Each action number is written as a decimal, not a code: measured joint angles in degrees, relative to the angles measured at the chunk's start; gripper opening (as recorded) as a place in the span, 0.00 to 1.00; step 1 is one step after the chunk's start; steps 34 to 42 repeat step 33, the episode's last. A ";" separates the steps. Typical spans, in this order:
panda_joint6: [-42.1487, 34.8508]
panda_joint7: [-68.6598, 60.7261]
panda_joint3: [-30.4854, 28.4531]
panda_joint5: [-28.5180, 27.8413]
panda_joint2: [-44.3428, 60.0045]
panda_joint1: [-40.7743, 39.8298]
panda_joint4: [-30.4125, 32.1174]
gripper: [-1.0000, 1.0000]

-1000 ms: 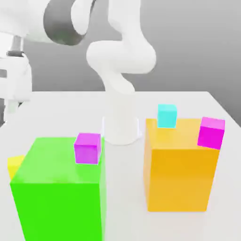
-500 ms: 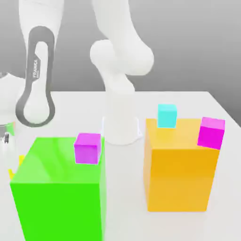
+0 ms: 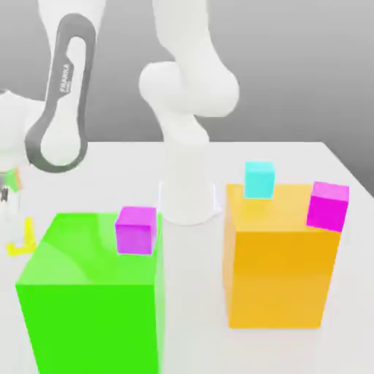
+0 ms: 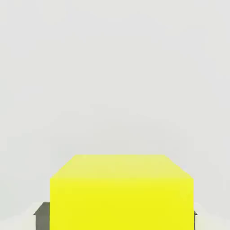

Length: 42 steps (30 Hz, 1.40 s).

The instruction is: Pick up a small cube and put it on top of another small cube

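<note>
Yellow cube (image 4: 122,193) sits clamped between our gripper's (image 4: 121,215) fingers (image 4: 42,214), which are closed on its two sides, seen close in the hand view over the pale table (image 4: 112,81). In the exterior view we see a sliver of it (image 3: 22,239) at that view's left, beside the large green block (image 3: 91,299). A purple cube (image 3: 136,229) rests on the green block, while a cyan cube (image 3: 259,179) and a magenta cube (image 3: 328,205) sit on the orange block (image 3: 277,263).

The arm (image 3: 186,88) is glossy white with rounded, bulbous joints, a grey oval panel lettered FRANKA (image 3: 64,77), and a cylindrical white base (image 3: 188,197).
</note>
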<state>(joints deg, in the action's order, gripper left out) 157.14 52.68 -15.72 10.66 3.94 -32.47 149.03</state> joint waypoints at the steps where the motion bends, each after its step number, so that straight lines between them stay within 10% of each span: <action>1: -1.53 -0.11 0.97 0.88 -1.83 1.70 -0.84 0.00; 25: -48.97 7.55 32.16 5.36 -50.97 35.18 3.46 0.00; 30: -42.29 8.29 36.05 6.02 -50.57 36.12 11.41 0.00; 31: -40.90 8.22 36.47 6.38 -50.21 36.18 12.48 1.00; 42: -40.90 8.22 36.47 6.38 -50.21 36.18 12.48 1.00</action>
